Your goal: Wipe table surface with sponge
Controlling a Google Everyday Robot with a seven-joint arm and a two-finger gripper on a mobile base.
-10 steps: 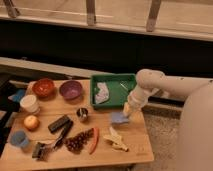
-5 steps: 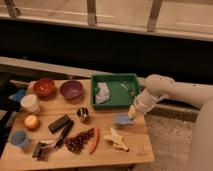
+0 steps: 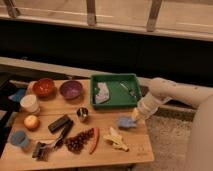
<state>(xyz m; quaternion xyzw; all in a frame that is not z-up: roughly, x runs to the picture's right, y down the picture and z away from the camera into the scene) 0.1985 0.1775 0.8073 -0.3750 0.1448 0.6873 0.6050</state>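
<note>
Sponge [image 3: 126, 122] is held over the counter [image 3: 75, 155] near the right edge, below the green tray [image 3: 114, 91]. My gripper [image 3: 135, 115] sits at the sponge's right end, closed on it. No wiped streak shows, so I judge wiping barely begun. Banana [image 3: 116, 139] and red pepper [image 3: 94, 140] crowd the nearby bare wood.

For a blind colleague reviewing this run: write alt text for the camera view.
The gripper reaches down at the right side of a wooden table, holding a blue sponge. A green tray sits behind it, with a banana, two bowls, a metal cup and other items spread to the left.
</note>
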